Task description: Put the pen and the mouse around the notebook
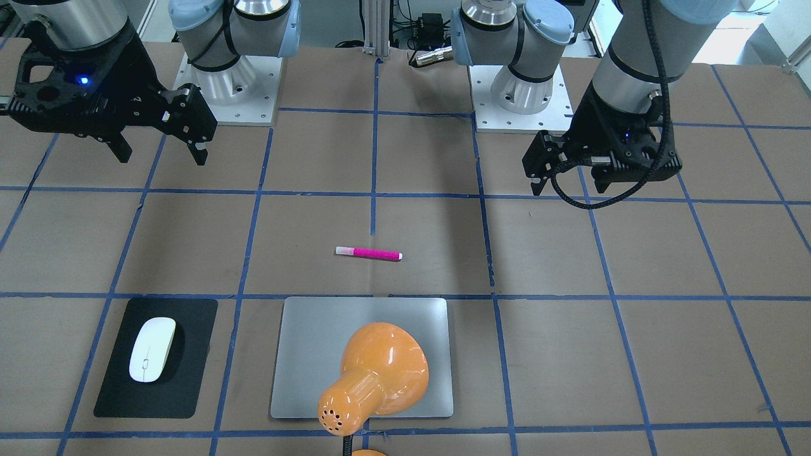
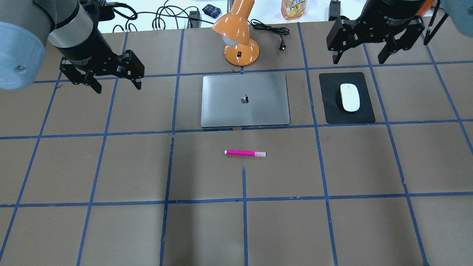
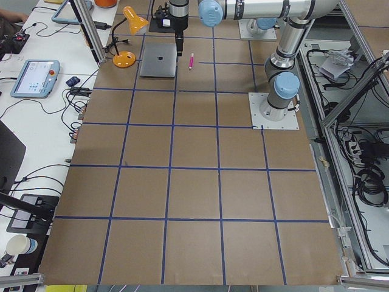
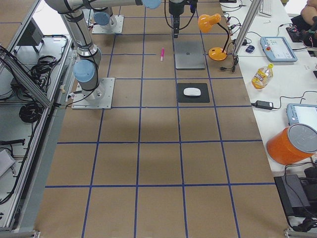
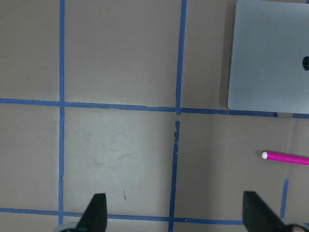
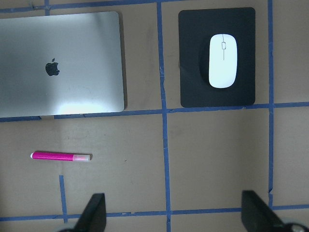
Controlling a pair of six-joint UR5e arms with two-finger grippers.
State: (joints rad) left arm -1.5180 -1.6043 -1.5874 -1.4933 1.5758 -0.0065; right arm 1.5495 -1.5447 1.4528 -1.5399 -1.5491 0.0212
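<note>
While the left gripper [image 2: 118, 88] and right gripper [image 2: 357, 61] hover wide open and empty, the right should straddle the upper-right mouse [image 2: 349, 97] squarely.

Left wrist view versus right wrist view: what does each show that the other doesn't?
Only the left wrist view shows the open left hand. Only the right wrist view shows the mouse on its black mouse pad, the open right hand, and the whole pen. Both show the notebook and at least the pen's tip end.
</note>
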